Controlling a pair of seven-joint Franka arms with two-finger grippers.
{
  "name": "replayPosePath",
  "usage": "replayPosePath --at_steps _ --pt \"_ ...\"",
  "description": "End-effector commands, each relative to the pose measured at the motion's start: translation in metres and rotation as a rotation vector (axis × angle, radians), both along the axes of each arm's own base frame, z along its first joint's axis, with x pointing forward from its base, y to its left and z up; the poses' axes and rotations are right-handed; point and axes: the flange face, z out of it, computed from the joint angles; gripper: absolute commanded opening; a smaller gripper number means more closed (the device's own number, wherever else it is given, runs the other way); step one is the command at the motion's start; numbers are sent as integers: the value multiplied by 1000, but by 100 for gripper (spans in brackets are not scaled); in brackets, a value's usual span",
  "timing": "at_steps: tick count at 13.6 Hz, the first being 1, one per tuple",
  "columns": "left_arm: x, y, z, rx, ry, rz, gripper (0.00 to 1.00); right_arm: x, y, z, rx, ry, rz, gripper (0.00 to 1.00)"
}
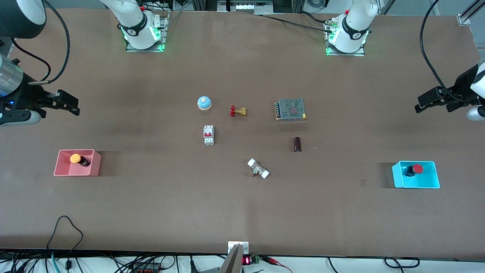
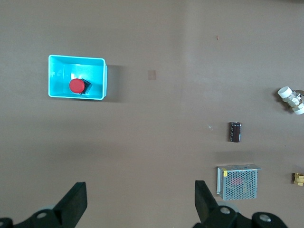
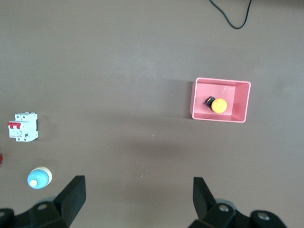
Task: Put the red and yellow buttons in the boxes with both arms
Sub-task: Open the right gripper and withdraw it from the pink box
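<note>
Nearest the front camera lie the two boxes, one at each end of the worktop (image 1: 242,212). The cyan box (image 1: 416,185) sits at the left arm's end with the red button (image 1: 413,169) lying inside it, cap tipped sideways. The pink box (image 1: 76,172) sits at the right arm's end and holds the yellow button (image 1: 79,159), also on its side.

Farther from the camera, each pincer hangs in the air with nothing between its fingers. The left pincer (image 2: 140,202) is spread wide; the cyan box lies ahead of it, offset toward one fingertip rather than centred. The right pincer (image 3: 138,195) is likewise spread and empty, the pink box ahead of it and off to one side.

Each arm is the nearer one to its own box. Judging by this, both buttons are already placed and no further reach seems needed.
</note>
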Motion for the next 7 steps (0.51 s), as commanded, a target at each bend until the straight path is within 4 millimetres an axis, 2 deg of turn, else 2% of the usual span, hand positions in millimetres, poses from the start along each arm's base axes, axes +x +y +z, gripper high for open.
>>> replayPosePath --at_steps 1,7 --pt "-5 1 6 7 5 2 100 -12 3 2 -7 13 -24 100" --pt "-5 4 5 7 6 11 100 -11 -3 0 1 16 -38 100"
